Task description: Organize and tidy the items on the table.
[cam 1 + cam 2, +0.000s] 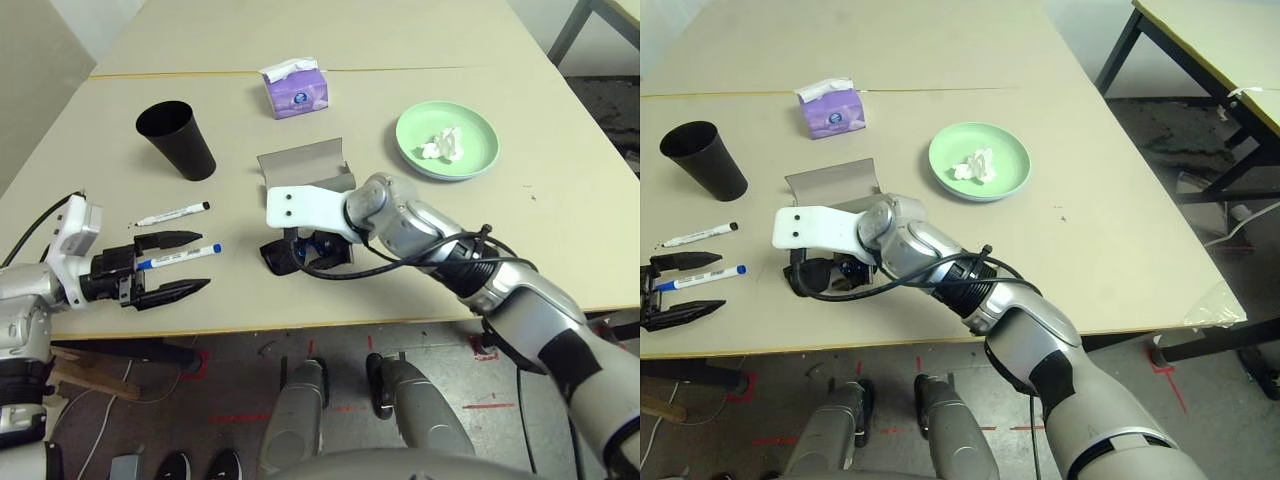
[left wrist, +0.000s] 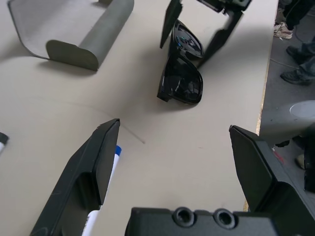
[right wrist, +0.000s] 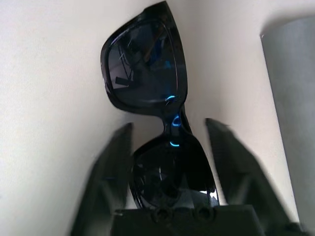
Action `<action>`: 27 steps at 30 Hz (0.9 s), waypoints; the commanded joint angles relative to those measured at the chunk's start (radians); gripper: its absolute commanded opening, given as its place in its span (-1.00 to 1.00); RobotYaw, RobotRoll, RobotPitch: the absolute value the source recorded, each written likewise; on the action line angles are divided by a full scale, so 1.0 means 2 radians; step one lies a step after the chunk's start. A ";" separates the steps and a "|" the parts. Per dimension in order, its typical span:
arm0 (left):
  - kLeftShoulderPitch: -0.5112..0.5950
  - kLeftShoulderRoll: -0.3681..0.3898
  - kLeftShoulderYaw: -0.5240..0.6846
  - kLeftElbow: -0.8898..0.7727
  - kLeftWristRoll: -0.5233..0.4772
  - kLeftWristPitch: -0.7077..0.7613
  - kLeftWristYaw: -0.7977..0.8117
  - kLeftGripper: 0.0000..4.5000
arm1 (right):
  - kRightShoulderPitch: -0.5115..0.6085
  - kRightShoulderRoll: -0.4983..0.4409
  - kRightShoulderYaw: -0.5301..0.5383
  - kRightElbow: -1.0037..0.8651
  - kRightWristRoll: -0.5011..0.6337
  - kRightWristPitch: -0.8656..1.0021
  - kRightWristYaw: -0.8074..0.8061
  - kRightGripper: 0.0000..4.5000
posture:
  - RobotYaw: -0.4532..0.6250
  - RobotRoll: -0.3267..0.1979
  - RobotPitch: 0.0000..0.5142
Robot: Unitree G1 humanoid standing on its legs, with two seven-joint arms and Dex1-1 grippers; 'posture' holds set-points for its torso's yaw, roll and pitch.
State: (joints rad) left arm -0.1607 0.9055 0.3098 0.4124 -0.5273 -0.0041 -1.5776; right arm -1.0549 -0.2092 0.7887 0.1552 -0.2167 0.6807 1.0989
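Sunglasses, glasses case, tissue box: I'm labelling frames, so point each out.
sunglasses [image 2: 181, 78], left wrist view, on a lens.
glasses case [image 1: 300, 165], left eye view, open lid.
tissue box [image 1: 295, 95], left eye view, purple front.

Matt table, glossy shades

The black sunglasses [image 3: 147, 93] are gleaming like glossy plastic, lenses mirroring blue glints; the beige tabletop [image 1: 520, 230] is looking smooth and matt, the grey glasses case [image 2: 74, 29] dull, the crumpled tissue [image 1: 443, 144] papery.

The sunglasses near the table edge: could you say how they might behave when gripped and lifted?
The sunglasses look glossy, so they may slip between the right end effector's fingers. Their thin frame probably weighs little. Held around one lens, they could tilt, and the lenses may scratch.
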 commanded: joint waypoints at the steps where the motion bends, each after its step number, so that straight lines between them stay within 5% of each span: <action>1: 0.009 -0.005 -0.002 -0.006 0.004 -0.002 0.003 1.00 | 0.003 -0.002 0.008 -0.013 -0.006 0.003 0.008 -0.29 | -0.08 0.25 -0.16; 6: 0.011 -0.008 0.001 -0.012 -0.001 0.002 0.008 1.00 | 0.006 -0.004 0.008 -0.018 -0.008 0.006 0.012 -0.91 | -0.09 0.25 -0.17; 18: 0.010 -0.017 -0.002 -0.012 -0.004 0.007 0.017 1.00 | 0.003 -0.009 0.004 -0.017 -0.009 0.014 0.021 -0.91 | -0.11 0.25 -0.15; 27: 0.007 -0.020 -0.004 -0.006 -0.001 0.006 0.020 1.00 | -0.053 -0.007 -0.029 -0.003 0.000 0.017 0.041 -0.91 | -0.10 0.25 -0.18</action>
State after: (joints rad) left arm -0.1530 0.8722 0.3092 0.3928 -0.5406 0.0068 -1.5387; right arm -1.1445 -0.2284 0.7489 0.1475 -0.2312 0.7166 1.1711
